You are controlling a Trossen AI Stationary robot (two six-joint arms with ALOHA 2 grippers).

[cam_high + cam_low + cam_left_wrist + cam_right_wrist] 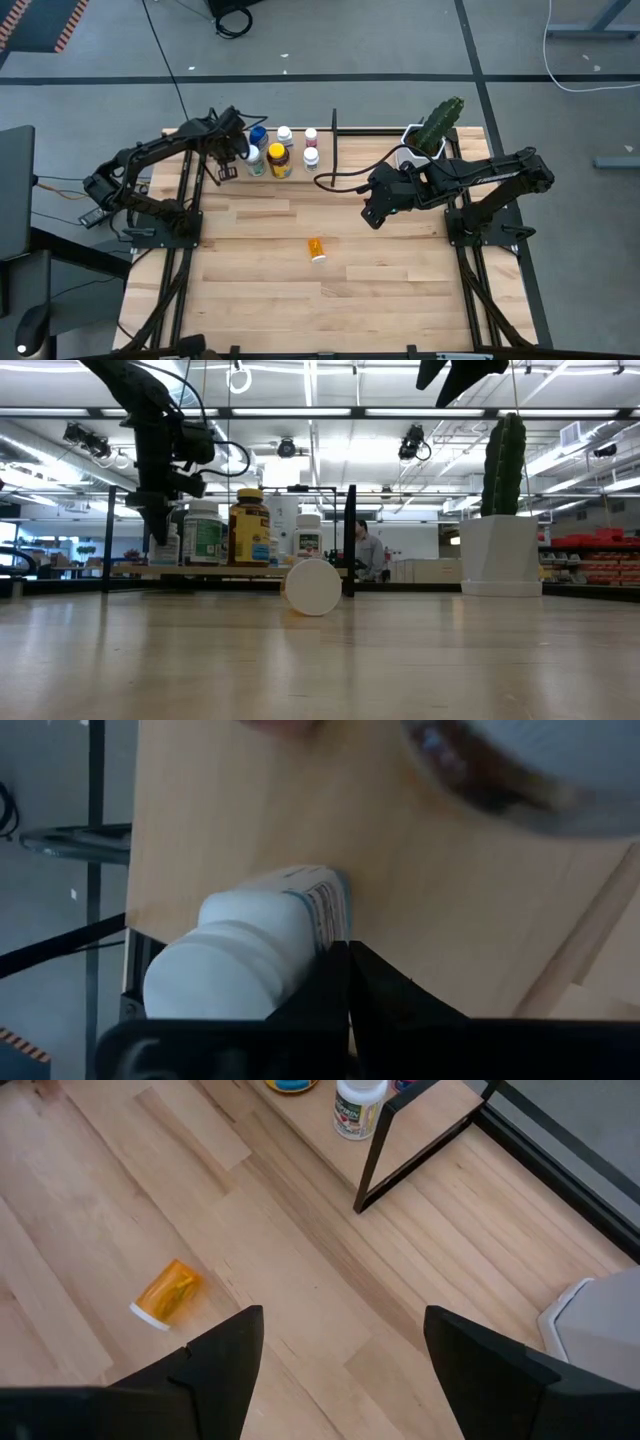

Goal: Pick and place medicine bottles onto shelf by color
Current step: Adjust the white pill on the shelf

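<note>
A light-wood counter (260,300) seen from above, with two dark robot arms reaching in from its left and right edges. Along the far edge, toward the left corner, sits the shelf (300,178), a pale wood panel framed by thin black rods. On it stands a cluster of medicine bottles: a blue one (258,135) at the back, a larger amber bottle with a yellow lid (278,160) in front, and several white-capped bottles beside them, including one (311,157) at the shelf's right end. The left gripper (226,168) hangs over the shelf's left end, its jaws pressed together, with a white bottle (250,955) just beside them; whether they touch it cannot be told. The right gripper (371,215) hovers above the middle of the counter, raised clear of the surface, jaws spread wide and holding nothing. A small orange bottle (316,248) with a white cap lies on its side near the counter's centre, well apart from the shelf. A white pot holding a green cactus (438,126) stands near the far right corner.
</note>
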